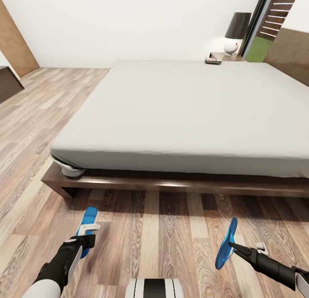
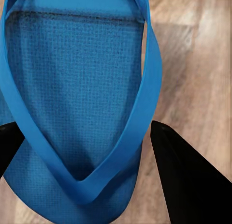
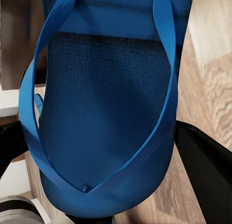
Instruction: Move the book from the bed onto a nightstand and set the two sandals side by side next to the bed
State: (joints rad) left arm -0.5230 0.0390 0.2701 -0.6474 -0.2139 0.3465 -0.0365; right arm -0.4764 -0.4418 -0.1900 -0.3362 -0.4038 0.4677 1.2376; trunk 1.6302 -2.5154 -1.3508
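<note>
Each gripper holds one blue sandal above the wood-plank floor (image 1: 163,229) at the side of the bed (image 1: 180,113). The left gripper (image 1: 88,233) has its fingers closed on the left sandal (image 1: 89,218), held flat. The right gripper (image 1: 235,247) clamps the right sandal (image 1: 226,243) on edge. Both are well apart, so they need bringing together before lowering. The book (image 1: 213,61) lies at the bed's far edge, near the nightstand (image 1: 225,56).

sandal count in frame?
2. One sandal sits in the left gripper above the floor at the side of the bed; the other sandal hangs tilted on edge in the right gripper.
</note>
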